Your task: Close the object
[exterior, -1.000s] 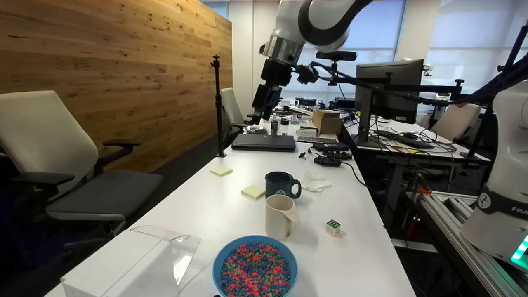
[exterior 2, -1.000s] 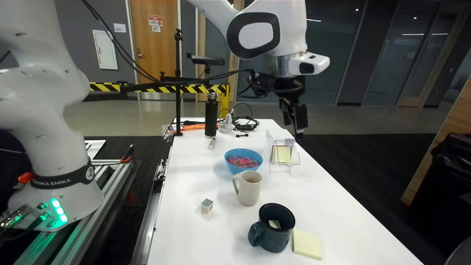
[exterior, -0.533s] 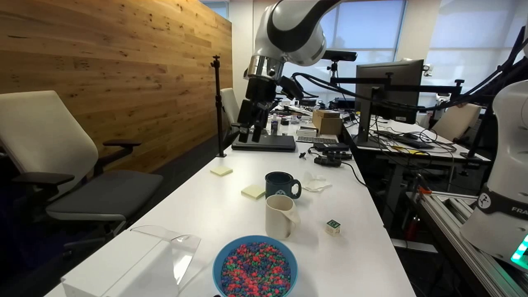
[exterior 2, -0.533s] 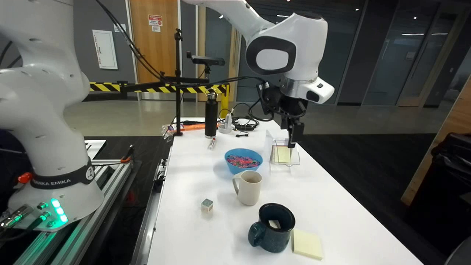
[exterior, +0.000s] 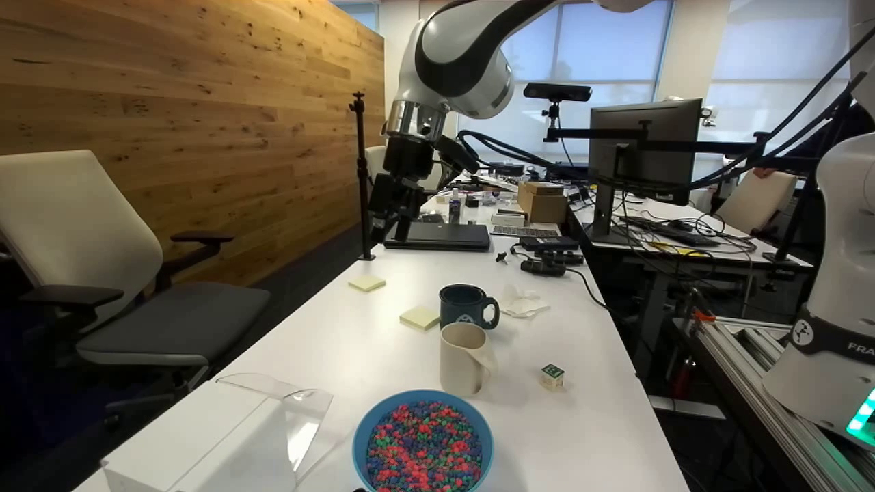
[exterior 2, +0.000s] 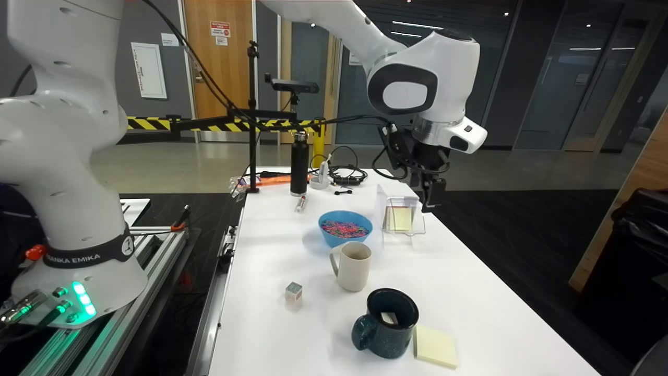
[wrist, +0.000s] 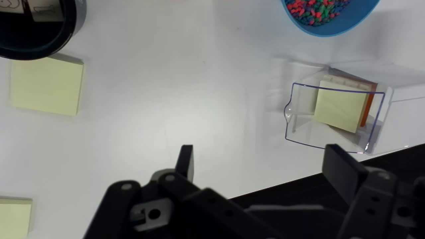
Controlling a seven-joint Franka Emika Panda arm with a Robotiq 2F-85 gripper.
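The object, a low clear-to-whitish plastic box (exterior: 191, 437), stands near the table edge; it also shows in an exterior view (exterior 2: 382, 201) and in the wrist view (wrist: 406, 119). Its clear flap lid (exterior: 307, 424) stands open, sticking out from the box end; the wrist view shows its purple-edged outline (wrist: 300, 136). A yellow note pad (wrist: 342, 108) and something orange-red lie inside. My gripper (exterior: 389, 236) is open and empty, above the table's edge, on the flap side and apart from the box. In the wrist view the right fingertip of the gripper (wrist: 259, 156) overlaps the flap's corner.
The blue bowl of sprinkles (exterior: 424, 444) stands beside the box. A beige mug (exterior 2: 352, 266), a dark mug (exterior 2: 386, 324), note pads (wrist: 46, 86) and a small cube (exterior: 552, 376) are on the table. A black laptop (exterior: 437, 236) lies farther along.
My gripper has come down and shifted toward the table edge on the box's side, with the fingers pointing down. The box, flap and bowl have not moved.
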